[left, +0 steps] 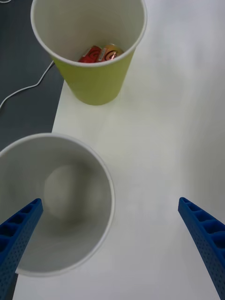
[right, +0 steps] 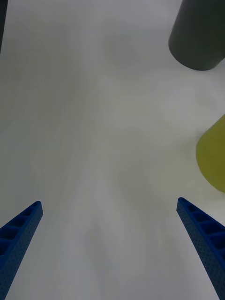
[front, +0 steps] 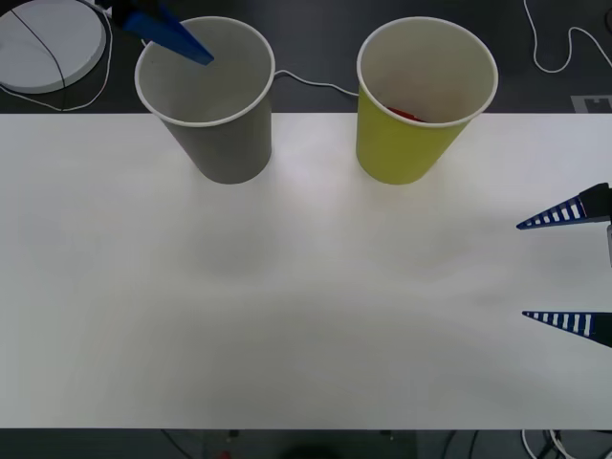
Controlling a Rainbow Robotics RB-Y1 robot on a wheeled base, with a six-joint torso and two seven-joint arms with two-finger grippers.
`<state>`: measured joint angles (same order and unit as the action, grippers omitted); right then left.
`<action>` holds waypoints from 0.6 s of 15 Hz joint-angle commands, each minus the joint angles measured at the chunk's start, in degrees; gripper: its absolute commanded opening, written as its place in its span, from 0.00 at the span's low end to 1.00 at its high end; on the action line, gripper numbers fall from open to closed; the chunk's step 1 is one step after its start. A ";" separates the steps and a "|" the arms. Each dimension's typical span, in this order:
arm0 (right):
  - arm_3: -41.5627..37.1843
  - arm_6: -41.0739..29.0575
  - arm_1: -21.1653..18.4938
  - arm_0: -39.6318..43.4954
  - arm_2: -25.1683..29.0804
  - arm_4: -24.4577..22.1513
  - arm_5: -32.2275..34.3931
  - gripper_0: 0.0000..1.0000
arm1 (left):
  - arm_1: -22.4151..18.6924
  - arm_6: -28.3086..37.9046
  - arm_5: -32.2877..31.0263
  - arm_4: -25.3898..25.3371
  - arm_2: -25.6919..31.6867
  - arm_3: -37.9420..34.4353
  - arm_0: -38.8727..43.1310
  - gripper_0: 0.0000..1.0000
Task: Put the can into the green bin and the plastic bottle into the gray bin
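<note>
two cans (left: 99, 53) already lie on their sides at the bottom of the green bin (front: 402, 148), so that half looks done; in the front view just a sliver of red shows inside the far wall of the bin. the gray bin (front: 225, 143) stands beside it on the far part of the counter (front: 287, 306), the two apart, and its inside looks bare from the left wrist view. the left gripper (left: 110, 248) hangs above the gray bin's rim with its jaws spread wide and nothing between them; one blue finger (front: 177, 36) crosses the bin's mouth in the front view. the right gripper (front: 564, 270) waits at the counter's right edge, jaws released too, holding nothing. judging by this, the bottle step is what remains, yet no bottle can be made out on the counter or in either bin, so whether it is somewhere out of frame cannot be told. the next move would call for finding the bottle first. the left arm is cut off at the top of the front view, and a white disc (front: 48, 43) and cables (front: 564, 48) lie beyond the counter.
</note>
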<state>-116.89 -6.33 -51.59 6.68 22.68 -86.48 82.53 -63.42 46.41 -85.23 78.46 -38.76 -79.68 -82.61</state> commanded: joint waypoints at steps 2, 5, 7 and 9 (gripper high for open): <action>0.00 0.00 0.00 0.00 0.00 0.00 0.00 1.00 | -4.69 -7.47 -3.01 1.09 13.98 -8.21 15.64 1.00; 0.00 0.00 0.00 0.00 0.00 0.00 0.00 1.00 | -5.39 -12.75 -4.77 3.63 27.16 -14.81 30.05 1.00; 0.00 0.00 0.00 0.00 0.00 0.00 0.00 1.00 | -5.31 -16.79 -4.77 4.25 33.84 -17.79 38.32 1.00; 0.00 0.00 0.00 0.00 0.00 0.00 0.00 1.00 | -5.31 -21.09 -4.77 4.69 39.38 -19.73 45.00 1.00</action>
<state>-116.89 -6.33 -51.59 6.68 22.68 -86.48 82.53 -68.76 27.86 -90.01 82.91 -2.50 -98.37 -41.34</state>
